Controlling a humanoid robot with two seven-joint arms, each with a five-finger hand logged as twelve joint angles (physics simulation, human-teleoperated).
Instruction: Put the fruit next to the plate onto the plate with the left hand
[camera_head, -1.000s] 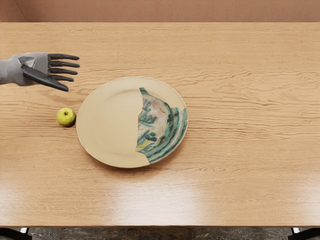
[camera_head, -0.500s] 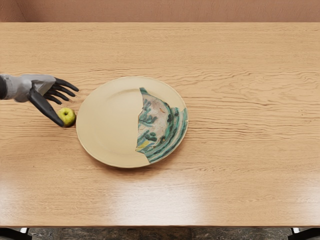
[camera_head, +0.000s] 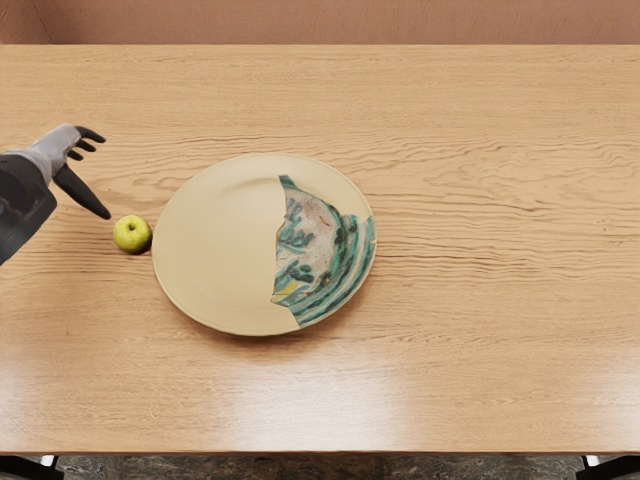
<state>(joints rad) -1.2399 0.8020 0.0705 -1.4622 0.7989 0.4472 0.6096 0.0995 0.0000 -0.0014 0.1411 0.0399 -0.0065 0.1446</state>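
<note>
Yellow-green fruit, bit brighter on top. Plain sandy tan over most of the plate, then teal and green stripes with blotchy leaf-ish painting and a dab of yellow on the right part. Warm honey wood grain all over the table. Grey left hand with black fingers. Dusty pinkish-brown wall behind.

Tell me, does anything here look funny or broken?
The plate looks odd: a green-and-blue pattern covers only its right part, ending in a jagged line; the rest is plain tan. Nothing is spilled; the green fruit sits beside its left rim.
</note>
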